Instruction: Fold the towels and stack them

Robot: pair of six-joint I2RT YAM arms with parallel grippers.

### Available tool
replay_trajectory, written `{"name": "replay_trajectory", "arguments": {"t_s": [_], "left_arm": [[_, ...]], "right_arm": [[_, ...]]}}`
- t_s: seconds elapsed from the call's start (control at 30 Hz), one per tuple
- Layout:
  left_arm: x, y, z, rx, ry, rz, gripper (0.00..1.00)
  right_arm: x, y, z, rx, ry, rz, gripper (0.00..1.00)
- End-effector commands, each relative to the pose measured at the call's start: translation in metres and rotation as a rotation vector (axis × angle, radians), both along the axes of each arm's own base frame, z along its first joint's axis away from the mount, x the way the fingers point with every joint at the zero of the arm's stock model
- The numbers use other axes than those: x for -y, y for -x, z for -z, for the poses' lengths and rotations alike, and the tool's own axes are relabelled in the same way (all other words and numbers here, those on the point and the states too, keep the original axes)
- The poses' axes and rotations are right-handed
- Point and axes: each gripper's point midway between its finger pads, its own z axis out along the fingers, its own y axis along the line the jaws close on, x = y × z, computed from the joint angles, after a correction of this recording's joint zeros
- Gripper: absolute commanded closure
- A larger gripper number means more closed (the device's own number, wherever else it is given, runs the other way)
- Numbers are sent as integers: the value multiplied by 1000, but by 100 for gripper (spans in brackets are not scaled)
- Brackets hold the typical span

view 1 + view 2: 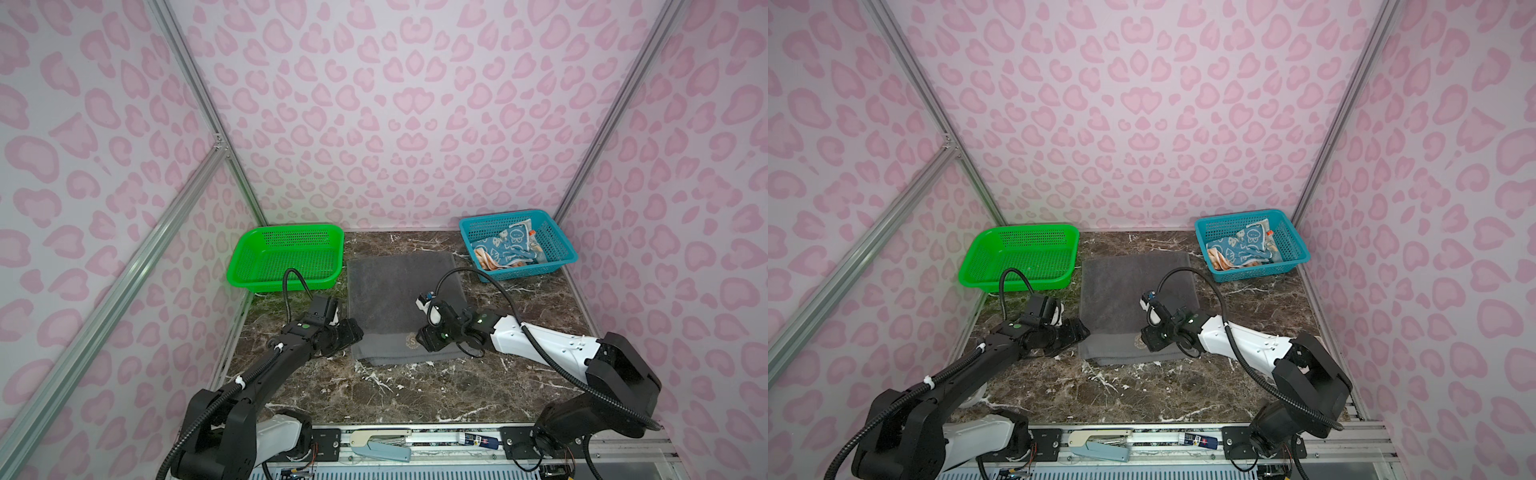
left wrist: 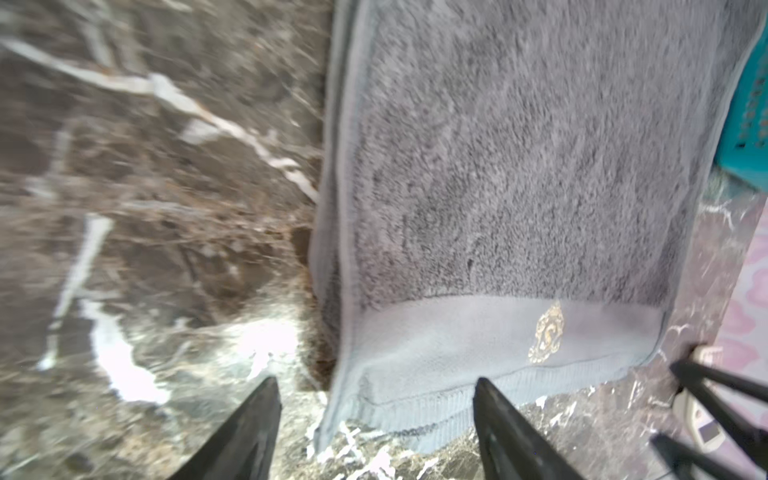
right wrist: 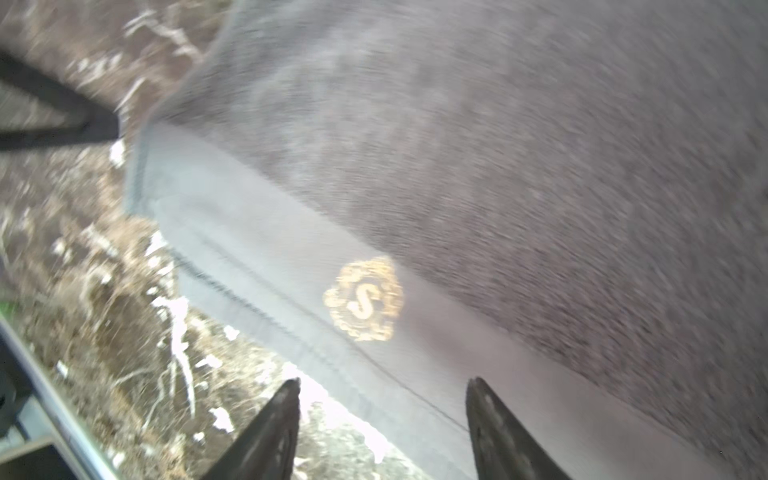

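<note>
A large dark-grey towel (image 1: 405, 291) (image 1: 1136, 291) lies folded flat on the middle of the marble table, its gold "S" crest (image 3: 363, 299) (image 2: 546, 332) on the near hem band. My left gripper (image 1: 356, 333) (image 2: 374, 380) stands open at the towel's near left corner, empty. My right gripper (image 1: 422, 340) (image 3: 383, 380) is open over the near hem beside the crest, holding nothing. A blue towel with white rabbits (image 1: 507, 245) (image 1: 1246, 243) lies crumpled in the teal basket (image 1: 561, 257), and an orange-cream towel (image 1: 486, 261) peeks out beneath it.
A green basket (image 1: 249, 270) (image 1: 980, 270) stands at the back left with nothing in it, close to the towel's far left corner. Pink patterned walls close in three sides. A stapler-like tool (image 1: 380, 446) and a small tube (image 1: 478, 439) lie on the front rail.
</note>
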Motion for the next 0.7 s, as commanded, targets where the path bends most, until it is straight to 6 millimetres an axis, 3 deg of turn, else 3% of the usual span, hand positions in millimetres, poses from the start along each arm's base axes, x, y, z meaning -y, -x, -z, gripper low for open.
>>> {"name": "replay_trajectory", "arguments": {"t_s": [0.0, 0.2, 0.33, 0.43, 0.67], "left_arm": [[-12, -2, -14, 9, -27, -29, 22], [-41, -9, -40, 75, -50, -134, 19], [-60, -9, -43, 91, -73, -184, 18], [-66, -7, -41, 95, -66, -201, 18], [-73, -3, -40, 111, -66, -211, 18]], "right_arm": [[-24, 3, -7, 106, 47, -139, 30], [-85, 34, 4, 159, 142, -353, 27], [-116, 48, 18, 126, 144, -421, 32], [-127, 51, 31, 108, 199, -436, 34], [-131, 45, 67, 83, 346, -424, 38]]}}
